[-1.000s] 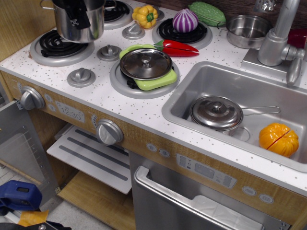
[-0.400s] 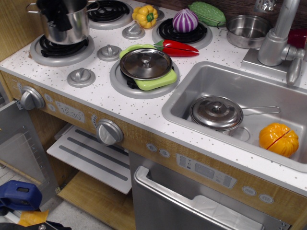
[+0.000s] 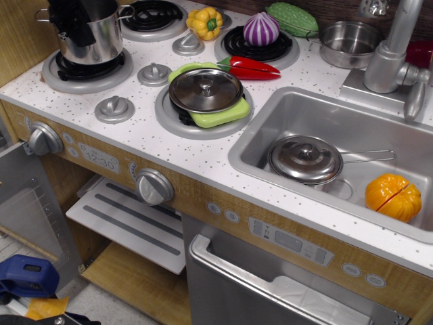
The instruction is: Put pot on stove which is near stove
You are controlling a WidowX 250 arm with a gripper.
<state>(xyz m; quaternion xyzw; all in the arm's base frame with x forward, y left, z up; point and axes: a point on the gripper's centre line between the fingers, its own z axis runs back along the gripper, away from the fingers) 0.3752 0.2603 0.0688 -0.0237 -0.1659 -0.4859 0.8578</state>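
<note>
Pot (image 3: 91, 42) sits over the front-left stove (image 3: 84, 70), base at or just above the black coil; contact cannot be confirmed. End effector (image 3: 73, 20) reaches into the pot mouth, dark fingers at the rim, apparently gripping the pot wall. Step in hand: placement, nearly done. Next move likely calls for settling the pot flat and centred, then releasing and lifting straight up.
</note>
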